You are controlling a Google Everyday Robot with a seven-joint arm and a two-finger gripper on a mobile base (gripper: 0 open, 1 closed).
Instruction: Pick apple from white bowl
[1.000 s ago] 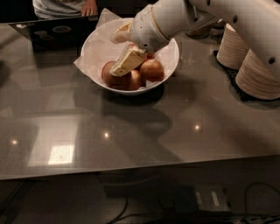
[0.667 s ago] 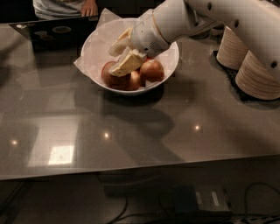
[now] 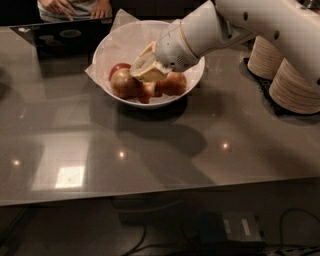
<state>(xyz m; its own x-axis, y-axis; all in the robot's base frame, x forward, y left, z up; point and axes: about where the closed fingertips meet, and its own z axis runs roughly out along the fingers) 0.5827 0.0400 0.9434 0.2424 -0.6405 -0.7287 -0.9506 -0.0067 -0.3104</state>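
Observation:
The white bowl, lined with crinkled white paper, stands at the back middle of the grey table. Several apples lie in its front half: a yellowish one on the left, a red one behind it, and a reddish one on the right. My gripper, on the white arm that comes in from the upper right, is down inside the bowl. It sits just above the apples, between the left and right ones, and hides whatever lies under it.
Two stacks of beige paper plates stand on a dark mat at the right edge, under my arm. A dark laptop and a person's hands are at the back left. The table's front edge is near the camera.
The gripper has shifted slightly down inside the bowl. The apples have shifted and the bowl has not moved.

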